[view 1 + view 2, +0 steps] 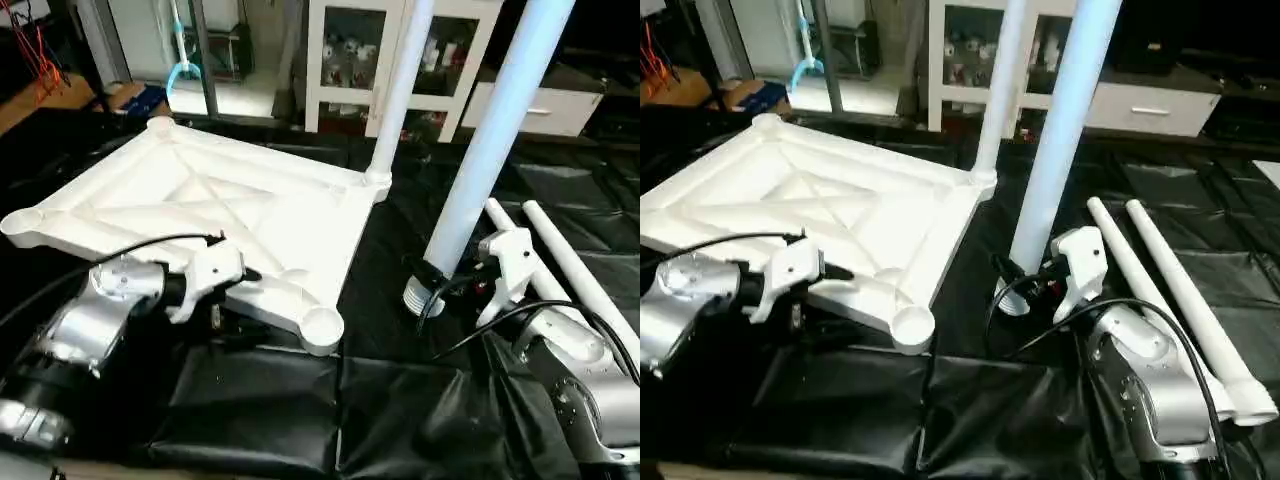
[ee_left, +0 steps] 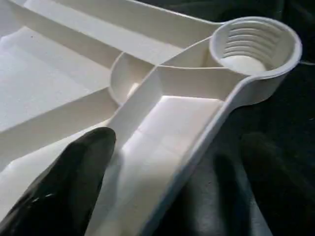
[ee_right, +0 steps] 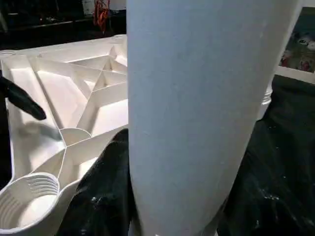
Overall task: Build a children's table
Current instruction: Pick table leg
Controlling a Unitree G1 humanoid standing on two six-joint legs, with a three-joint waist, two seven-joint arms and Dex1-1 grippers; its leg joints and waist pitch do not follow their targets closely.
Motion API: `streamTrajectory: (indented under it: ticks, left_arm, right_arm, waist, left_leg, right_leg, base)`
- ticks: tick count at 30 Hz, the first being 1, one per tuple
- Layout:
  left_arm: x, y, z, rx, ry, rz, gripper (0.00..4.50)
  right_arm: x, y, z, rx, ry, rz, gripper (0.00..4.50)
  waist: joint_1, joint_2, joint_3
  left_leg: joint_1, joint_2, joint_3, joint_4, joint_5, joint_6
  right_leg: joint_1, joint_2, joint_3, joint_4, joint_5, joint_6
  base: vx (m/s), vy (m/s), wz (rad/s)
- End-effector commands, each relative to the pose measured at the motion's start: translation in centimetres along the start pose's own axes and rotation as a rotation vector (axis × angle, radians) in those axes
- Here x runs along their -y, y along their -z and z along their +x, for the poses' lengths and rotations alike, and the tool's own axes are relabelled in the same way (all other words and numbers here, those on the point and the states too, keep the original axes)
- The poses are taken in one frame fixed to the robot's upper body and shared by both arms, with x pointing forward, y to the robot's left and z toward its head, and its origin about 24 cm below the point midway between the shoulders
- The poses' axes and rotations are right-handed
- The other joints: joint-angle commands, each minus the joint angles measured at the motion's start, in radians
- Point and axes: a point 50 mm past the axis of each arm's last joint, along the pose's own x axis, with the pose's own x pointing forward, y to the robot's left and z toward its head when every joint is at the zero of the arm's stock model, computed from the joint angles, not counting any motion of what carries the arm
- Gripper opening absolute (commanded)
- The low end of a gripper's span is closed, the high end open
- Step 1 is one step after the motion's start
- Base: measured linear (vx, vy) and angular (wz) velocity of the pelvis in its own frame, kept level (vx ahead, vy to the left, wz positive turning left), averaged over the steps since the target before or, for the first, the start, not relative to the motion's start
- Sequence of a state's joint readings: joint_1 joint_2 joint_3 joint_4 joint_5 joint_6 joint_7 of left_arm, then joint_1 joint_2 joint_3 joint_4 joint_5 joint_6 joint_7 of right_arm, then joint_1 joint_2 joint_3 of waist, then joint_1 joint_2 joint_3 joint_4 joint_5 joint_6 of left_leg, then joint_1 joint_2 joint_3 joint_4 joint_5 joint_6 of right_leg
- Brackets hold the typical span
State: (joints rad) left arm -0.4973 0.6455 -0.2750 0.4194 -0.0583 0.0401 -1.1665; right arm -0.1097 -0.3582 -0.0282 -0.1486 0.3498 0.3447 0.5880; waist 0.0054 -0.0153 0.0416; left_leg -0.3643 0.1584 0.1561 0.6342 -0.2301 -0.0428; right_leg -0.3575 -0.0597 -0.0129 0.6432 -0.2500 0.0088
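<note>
Head views: tabletop (image 1: 200, 215) lies underside up on the black surface (image 1: 300, 420), X ribs showing.
Done: one leg (image 1: 400, 90) stands upright in the far right corner socket.
In hand: right end effector (image 1: 455, 285) holds a second leg (image 1: 490, 150) near its thick end, upright, clear of the tabletop and beside its right edge.
Left to do: three sockets look empty, among them the near socket (image 1: 322, 325); two spare legs (image 1: 1180, 290) lie side by side on the surface to the right. By my reading, about a quarter of the legs are fitted.
Left end effector (image 1: 240, 285): spread wide, holding nothing, at the tabletop's near edge.
Likely next: bring the held leg over the near socket, which is the closest to it.
Left wrist view adds: threaded ridges inside the near socket (image 2: 255, 44), and one black finger (image 2: 74, 182) over the rim with the other outside it, the edge between them ungripped.
Right wrist view adds: the held leg (image 3: 206, 113) close up, a finger (image 3: 103, 191) against its side, and the socket (image 3: 27, 196) just beyond.
</note>
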Motion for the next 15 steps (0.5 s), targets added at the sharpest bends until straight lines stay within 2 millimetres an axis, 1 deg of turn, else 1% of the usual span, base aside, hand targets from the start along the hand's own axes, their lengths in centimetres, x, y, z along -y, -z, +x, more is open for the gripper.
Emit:
streamTrajectory:
  ticks: [1,2,3,4,5,6,7,8,9,10,12,13,14,15]
  left_arm:
    - [-0.47,-0.39,0.02,-0.010,0.002,0.037,4.02]
    - [-0.73,-0.51,-0.02,-0.009,-0.002,0.052,4.02]
    - [-0.91,-0.58,-0.01,-0.012,0.003,0.066,3.90]
    - [-0.97,-0.58,0.06,-0.020,0.016,0.079,3.71]
    - [-0.97,-0.58,0.06,-0.020,0.016,0.079,3.71]
    - [-1.07,-0.67,0.11,-0.033,0.025,0.113,3.65]
    - [-1.07,-0.67,0.11,-0.033,0.025,0.113,3.58]
    - [-1.12,-0.75,0.12,-0.037,0.032,0.126,3.49]
    - [-1.13,-0.84,0.17,-0.039,0.042,0.140,3.40]
    - [-1.11,-0.88,0.22,-0.045,0.056,0.150,3.40]
    - [-1.01,-0.83,0.28,-0.069,0.089,0.177,3.22]
    - [-0.90,-0.79,0.35,-0.082,0.108,0.189,3.15]
    - [-0.86,-0.74,0.40,-0.088,0.121,0.197,2.94]
    - [-0.80,-0.68,0.46,-0.096,0.134,0.205,2.94]
  right_arm:
    - [-0.32,-0.50,-0.04,0.017,-0.021,-0.021,1.87]
    - [-0.46,-0.47,0.03,0.015,-0.031,-0.025,1.87]
    - [-0.52,-0.46,0.06,0.013,-0.038,-0.029,1.87]
    - [-0.49,-0.45,0.04,0.013,-0.040,-0.029,1.87]
    - [-0.49,-0.45,0.04,0.013,-0.040,-0.029,1.87]
    - [-0.49,-0.46,0.06,0.012,-0.044,-0.032,1.87]
    - [-0.49,-0.46,0.06,0.012,-0.044,-0.032,1.87]
    - [-0.50,-0.48,0.08,0.012,-0.047,-0.033,1.87]
    - [-0.49,-0.49,0.08,0.011,-0.048,-0.035,1.87]
    - [-0.48,-0.49,0.08,0.011,-0.049,-0.037,1.87]
    - [-0.48,-0.54,0.14,0.012,-0.050,-0.039,1.87]
    - [-0.46,-0.56,0.16,0.013,-0.050,-0.041,1.87]
    - [-0.45,-0.57,0.17,0.013,-0.050,-0.043,1.87]
    - [-0.44,-0.57,0.17,0.012,-0.050,-0.046,1.87]
  waist:
    - [0.005,0.014,-0.063]
    - [0.005,0.013,-0.064]
    - [0.005,0.010,-0.063]
    - [0.006,0.007,-0.056]
    - [0.006,0.007,-0.056]
    - [0.007,0.008,-0.053]
    - [0.007,0.008,-0.053]
    - [0.006,0.009,-0.052]
    - [0.005,0.008,-0.051]
    - [0.006,0.009,-0.052]
    - [0.007,0.009,-0.052]
    - [0.007,0.010,-0.052]
    - [0.008,0.009,-0.052]
    - [0.008,0.009,-0.053]
  left_leg:
    - [0.014,0.061,-0.018,-0.082,0.000,0.055]
    - [0.011,0.060,-0.017,-0.080,0.022,0.065]
    - [0.011,0.059,-0.014,-0.080,0.019,0.070]
    - [0.010,0.063,-0.014,-0.085,-0.023,0.068]
    - [0.010,0.063,-0.014,-0.085,-0.023,0.068]
    - [0.012,0.067,-0.015,-0.089,-0.068,0.052]
    - [0.012,0.067,-0.015,-0.089,-0.068,0.052]
    - [0.013,0.069,-0.015,-0.092,-0.093,0.035]
    - [0.013,0.069,-0.014,-0.093,-0.098,0.032]
    - [0.014,0.069,-0.012,-0.092,-0.101,0.027]
    - [0.016,0.070,-0.007,-0.092,-0.097,0.024]
    - [0.016,0.070,-0.006,-0.092,-0.092,0.022]
    - [0.015,0.070,-0.006,-0.092,-0.085,0.021]
    - [0.014,0.070,-0.006,-0.092,-0.083,0.021]
  right_leg:
    - [0.033,-0.075,0.034,-0.052,0.229,-0.295]
    - [0.033,-0.073,0.033,-0.049,0.264,-0.300]
    - [0.030,-0.072,0.033,-0.050,0.268,-0.300]
    - [0.030,-0.077,0.033,-0.055,0.218,-0.303]
    - [0.030,-0.077,0.033,-0.055,0.218,-0.303]
    - [0.028,-0.079,0.034,-0.059,0.150,-0.301]
    - [0.028,-0.079,0.034,-0.059,0.150,-0.301]
    - [0.027,-0.079,0.034,-0.060,0.113,-0.295]
    - [0.027,-0.079,0.034,-0.060,0.108,-0.293]
    - [0.025,-0.079,0.035,-0.061,0.102,-0.289]
    - [0.023,-0.078,0.036,-0.062,0.105,-0.286]
    - [0.023,-0.078,0.037,-0.061,0.111,-0.283]
    - [0.023,-0.079,0.037,-0.060,0.120,-0.283]
    - [0.024,-0.079,0.037,-0.059,0.125,-0.283]
  base:
    - [0.000,0.000,0.00]
    - [0.000,0.000,0.00]
    - [0.000,0.000,0.00]
    - [0.000,0.000,0.00]
    - [0.000,0.000,0.00]
    - [0.000,0.000,0.00]
    - [0.000,0.000,0.00]
    - [0.000,0.000,0.00]
    - [0.000,0.000,0.00]
    - [0.000,0.000,0.00]
    - [0.000,0.000,0.00]
    - [0.000,0.000,0.00]
    - [0.000,0.000,0.00]
    - [0.000,0.000,0.00]
